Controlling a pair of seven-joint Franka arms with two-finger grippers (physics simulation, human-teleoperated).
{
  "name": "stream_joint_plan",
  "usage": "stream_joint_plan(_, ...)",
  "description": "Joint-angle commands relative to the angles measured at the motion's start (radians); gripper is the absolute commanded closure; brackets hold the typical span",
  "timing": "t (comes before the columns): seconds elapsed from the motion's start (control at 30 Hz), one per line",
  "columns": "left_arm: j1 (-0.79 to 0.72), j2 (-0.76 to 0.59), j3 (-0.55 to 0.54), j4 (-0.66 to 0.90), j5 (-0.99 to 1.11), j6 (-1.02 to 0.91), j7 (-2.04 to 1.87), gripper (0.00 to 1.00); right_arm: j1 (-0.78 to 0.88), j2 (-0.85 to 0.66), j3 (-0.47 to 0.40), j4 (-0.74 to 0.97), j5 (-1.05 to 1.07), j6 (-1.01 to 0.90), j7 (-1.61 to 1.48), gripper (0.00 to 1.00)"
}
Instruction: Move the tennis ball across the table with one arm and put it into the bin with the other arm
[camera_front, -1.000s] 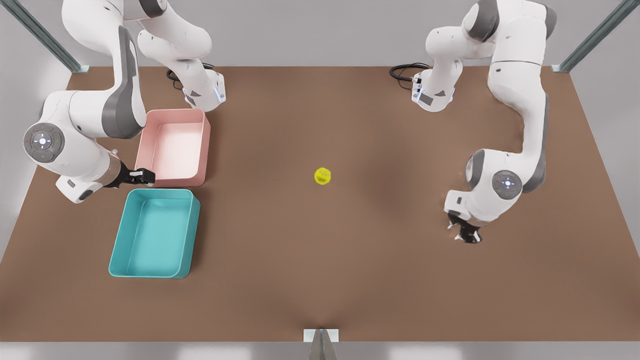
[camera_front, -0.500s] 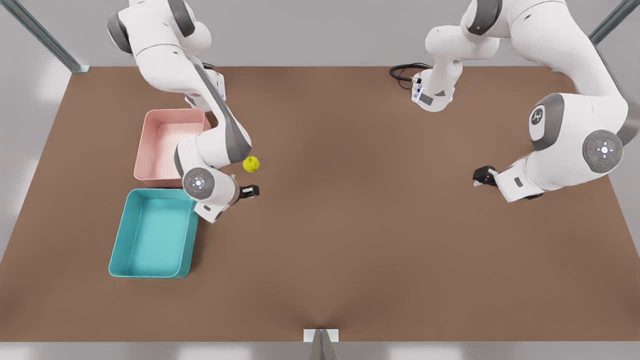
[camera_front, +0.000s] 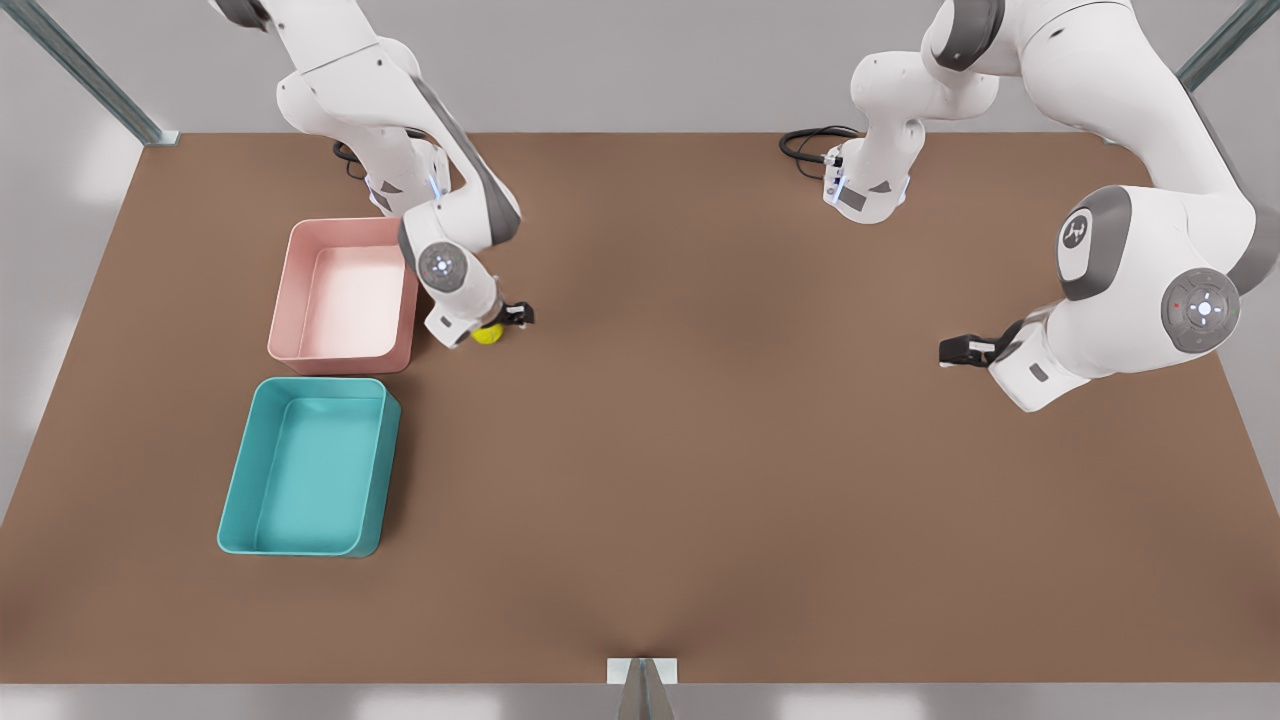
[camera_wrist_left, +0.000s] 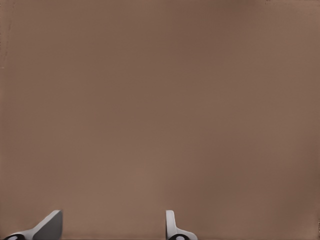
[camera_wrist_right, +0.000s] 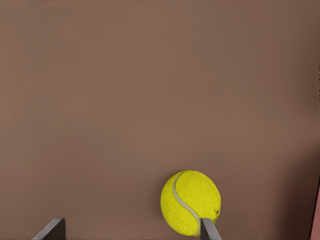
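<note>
The tennis ball (camera_front: 487, 334) lies on the brown table just beside the pink tray, partly under my right wrist. My right gripper (camera_front: 512, 316) is over it, on the front view's left. In the right wrist view the ball (camera_wrist_right: 190, 202) sits close against one fingertip (camera_wrist_right: 209, 231), and the right gripper (camera_wrist_right: 131, 233) stands open. The teal bin (camera_front: 385, 470) is empty, nearer the table's front edge than the pink tray. My left gripper (camera_front: 960, 350) waits open over bare table on the front view's right, its fingers (camera_wrist_left: 50, 226) apart with nothing between them.
The pale pink tray (camera_front: 345, 352) stands empty directly behind the teal bin, a narrow gap between them. Both arm bases and a black cable (camera_front: 805, 145) are at the table's back edge. A small metal bracket (camera_front: 641, 672) sits at the front edge.
The ball rolled from the table's middle toward the front view's left and slowed beside the pink tray. My right arm swung from beside the bin over to it. My left arm drew back.
</note>
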Motion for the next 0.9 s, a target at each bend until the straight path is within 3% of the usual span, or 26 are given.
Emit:
stream_joint_plan(0.0,-0.001,-0.001,0.000,0.001,0.000,-0.006,-0.196,0.00,-0.003,-0.012,-0.001,-0.040,-0.003,0.179,0.201,0.00)
stream_joint_plan(0.13,-0.001,0.000,0.000,-0.001,0.000,-0.008,-0.198,0.00,0.002,-0.019,0.001,-0.140,-0.010,0.269,0.204,0.00)
stream_joint_plan(0.87,-0.001,0.009,0.000,0.001,-0.001,-0.005,-0.196,0.00,-0.012,0.090,-0.005,-0.166,-0.032,0.298,0.187,0.00)
